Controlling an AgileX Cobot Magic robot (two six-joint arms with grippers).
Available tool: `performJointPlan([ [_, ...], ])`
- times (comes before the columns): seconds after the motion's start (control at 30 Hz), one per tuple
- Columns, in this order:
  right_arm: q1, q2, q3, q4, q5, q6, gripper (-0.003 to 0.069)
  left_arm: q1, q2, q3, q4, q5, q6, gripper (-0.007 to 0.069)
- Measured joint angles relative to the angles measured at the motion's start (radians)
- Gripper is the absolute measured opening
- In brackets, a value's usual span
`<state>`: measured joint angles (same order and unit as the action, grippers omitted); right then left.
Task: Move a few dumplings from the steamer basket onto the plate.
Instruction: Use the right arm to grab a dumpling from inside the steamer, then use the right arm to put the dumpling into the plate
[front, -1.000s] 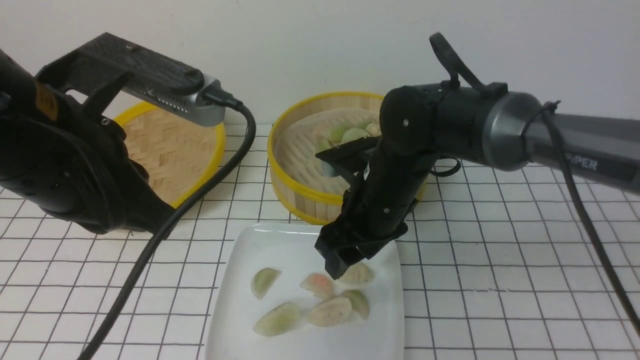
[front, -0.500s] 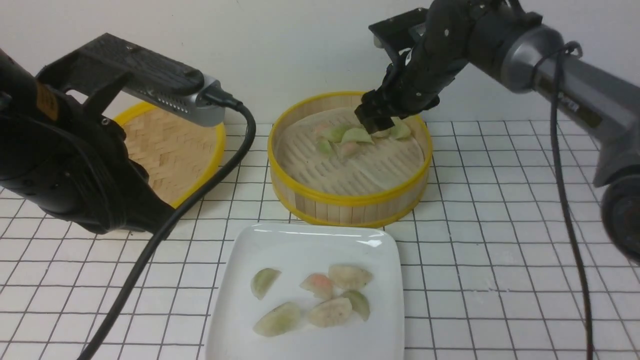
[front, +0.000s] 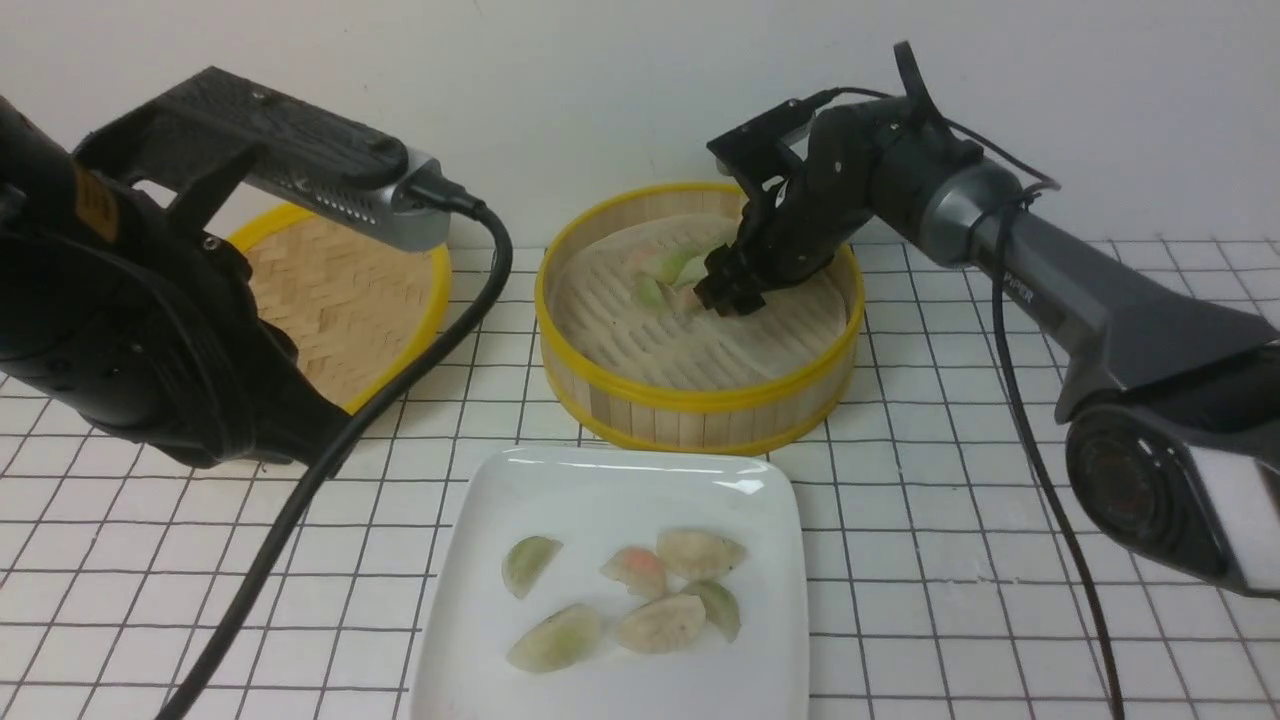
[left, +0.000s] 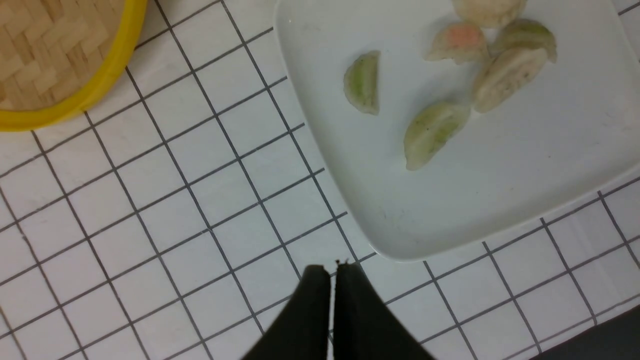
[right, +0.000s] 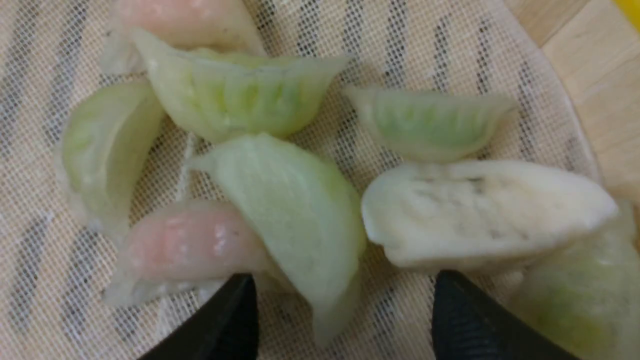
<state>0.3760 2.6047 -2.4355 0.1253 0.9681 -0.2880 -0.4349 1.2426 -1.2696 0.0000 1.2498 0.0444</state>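
The steamer basket (front: 690, 400) stands at the back centre with several dumplings (front: 665, 270) on its pale liner (right: 400, 50). My right gripper (front: 727, 295) is down inside the basket, open. In the right wrist view its fingertips (right: 235, 320) straddle the lower end of a green dumpling (right: 295, 220); a pink one (right: 185, 250) and a beige one (right: 480, 210) lie on either side. The plate (front: 560, 490) in front holds several dumplings (front: 630, 600). My left gripper (left: 332, 272) is shut and empty over the tiles beside the plate's (left: 500, 200) corner.
The shallow woven lid (front: 340, 300) with its yellow rim lies at the back left, partly behind my left arm (front: 130, 330). A black cable (front: 330, 470) runs from the left wrist camera across the tiles towards the front edge. The wall stands close behind the basket.
My right gripper has left the plate, swung up and back over the basket's far rim, then dropped among the dumplings there with its jaws narrowing slightly. The left arm has not moved.
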Motion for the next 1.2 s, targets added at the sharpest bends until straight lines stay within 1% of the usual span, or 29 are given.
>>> performJointPlan([
  [0.13, 0.000, 0.008, -0.001, 0.028, -0.037, -0.005, 0.0252, 0.000, 0.000, 0.000, 0.006, 0.000, -0.001, -0.0006],
  [0.17, 0.000, 0.008, -0.001, 0.032, -0.042, -0.006, 0.0156, 0.000, 0.000, 0.000, 0.006, 0.000, -0.001, -0.0006],
  [0.2, 0.000, 0.008, -0.001, 0.034, -0.045, -0.006, 0.0127, 0.000, 0.000, 0.000, 0.006, 0.000, -0.001, -0.0006],
  [0.23, 0.000, 0.008, -0.001, 0.036, -0.048, -0.006, 0.0114, 0.000, 0.000, 0.000, 0.006, 0.000, -0.001, -0.0006],
  [0.43, 0.000, -0.015, -0.001, 0.039, 0.015, -0.008, 0.0120, 0.000, 0.000, 0.000, 0.010, 0.000, -0.001, -0.0006],
  [0.53, 0.000, -0.080, -0.001, 0.039, 0.124, 0.010, 0.0120, 0.000, 0.000, 0.000, 0.027, 0.000, -0.001, -0.0006],
  [0.7, 0.000, -0.143, -0.003, 0.040, 0.251, 0.025, 0.0120, 0.000, 0.000, 0.000, 0.030, 0.000, -0.008, -0.0006],
  [0.87, 0.000, -0.151, -0.004, 0.044, 0.282, 0.033, 0.0120, 0.000, 0.000, 0.000, 0.031, 0.000, -0.008, -0.0006],
  [1.0, 0.000, -0.164, 0.003, 0.061, 0.284, 0.069, 0.0119, 0.000, 0.000, 0.000, 0.031, 0.000, -0.008, -0.0006],
  [1.13, 0.002, -0.247, 0.100, 0.066, 0.283, 0.082, 0.0119, 0.000, 0.000, 0.000, 0.033, 0.000, -0.008, -0.0006],
  [1.2, 0.011, -0.368, 0.259, 0.080, 0.281, 0.083, 0.0119, 0.000, 0.000, 0.000, 0.034, 0.000, -0.008, -0.0006],
])
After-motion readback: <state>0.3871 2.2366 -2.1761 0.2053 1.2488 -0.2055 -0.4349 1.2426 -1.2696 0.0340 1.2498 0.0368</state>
